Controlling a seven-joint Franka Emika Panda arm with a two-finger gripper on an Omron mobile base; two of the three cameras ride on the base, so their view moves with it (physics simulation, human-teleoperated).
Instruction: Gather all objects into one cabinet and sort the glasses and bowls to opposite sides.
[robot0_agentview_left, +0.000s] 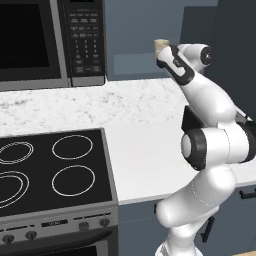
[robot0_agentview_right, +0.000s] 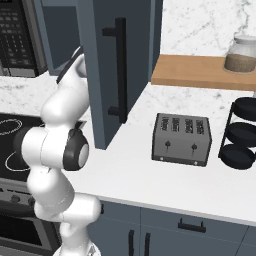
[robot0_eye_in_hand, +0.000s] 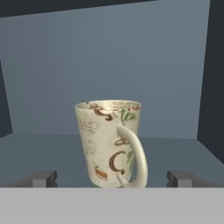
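Observation:
A cream-beige mug (robot0_eye_in_hand: 109, 140) with brown and green lettering stands upright on the floor of the slate-blue cabinet (robot0_eye_in_hand: 109, 57), its handle turned toward the hand camera. My gripper (robot0_eye_in_hand: 113, 179) is open, one fingertip on each side of the mug's base with a clear gap to each. In the left base view the mug (robot0_agentview_left: 161, 46) shows just past my wrist, inside the cabinet (robot0_agentview_left: 135, 35). The cabinet door (robot0_agentview_right: 100, 75) with its long black bar handle (robot0_agentview_right: 120, 70) stands swung open, and my arm reaches in behind it.
A microwave (robot0_agentview_left: 45, 40) hangs above a black stovetop (robot0_agentview_left: 55, 170) to the left. On the white counter to the right sit a grey toaster (robot0_agentview_right: 181, 139) and a black tiered rack (robot0_agentview_right: 240, 132); a wooden wall shelf above holds a glass jar (robot0_agentview_right: 242, 54).

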